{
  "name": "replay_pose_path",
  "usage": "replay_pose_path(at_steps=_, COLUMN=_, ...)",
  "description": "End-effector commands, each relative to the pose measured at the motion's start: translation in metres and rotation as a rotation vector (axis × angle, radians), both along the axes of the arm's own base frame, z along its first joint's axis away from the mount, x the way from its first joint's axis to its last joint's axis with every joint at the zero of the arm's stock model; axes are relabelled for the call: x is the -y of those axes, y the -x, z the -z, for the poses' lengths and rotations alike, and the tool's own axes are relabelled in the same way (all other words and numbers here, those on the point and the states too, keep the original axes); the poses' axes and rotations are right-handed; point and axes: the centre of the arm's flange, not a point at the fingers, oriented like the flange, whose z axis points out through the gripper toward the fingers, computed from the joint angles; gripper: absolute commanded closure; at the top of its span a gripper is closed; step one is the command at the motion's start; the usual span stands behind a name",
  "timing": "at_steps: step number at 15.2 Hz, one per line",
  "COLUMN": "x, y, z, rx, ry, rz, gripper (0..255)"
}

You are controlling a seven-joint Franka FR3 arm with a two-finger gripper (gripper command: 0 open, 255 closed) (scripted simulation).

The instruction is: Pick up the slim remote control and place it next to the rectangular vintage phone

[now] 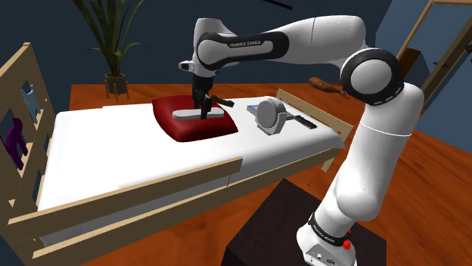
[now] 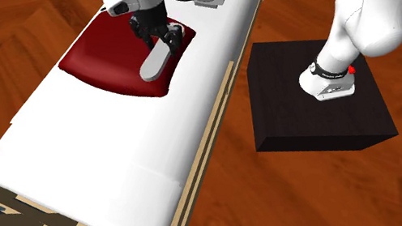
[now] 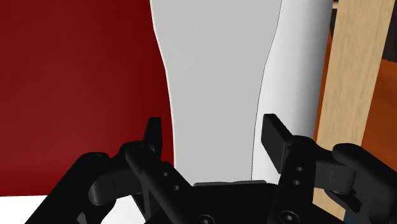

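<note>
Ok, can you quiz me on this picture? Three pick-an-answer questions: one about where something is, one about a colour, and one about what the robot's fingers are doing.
1. Where is the grey remote lying?
A. on the floor
B. on the pillow
C. on the black box

2. What colour is the pillow?
A. dark red
B. green
C. yellow

3. What are the fingers doing?
A. pressed shut together
B. standing apart, one on each side of the remote
C. holding a plant

Answers:
1 B, the remote rests on top of the pillow on the bed.
2 A, it shows dark red against the white bed.
3 B, the wrist view shows the remote between the two open fingers.
</note>
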Motion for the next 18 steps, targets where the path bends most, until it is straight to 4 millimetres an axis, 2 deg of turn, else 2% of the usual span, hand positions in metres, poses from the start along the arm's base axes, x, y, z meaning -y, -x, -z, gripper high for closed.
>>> replay_pose_path(at_steps=1, x=0.024, y=-0.002, z=0.001, rx=0.000, ry=0.000, rz=-0.002, gripper=255)
replay_pose_path(at_steps=18, x=0.246, y=-0.036, z=0.000, rx=0.000, ry=0.000, rz=-0.002, gripper=255)
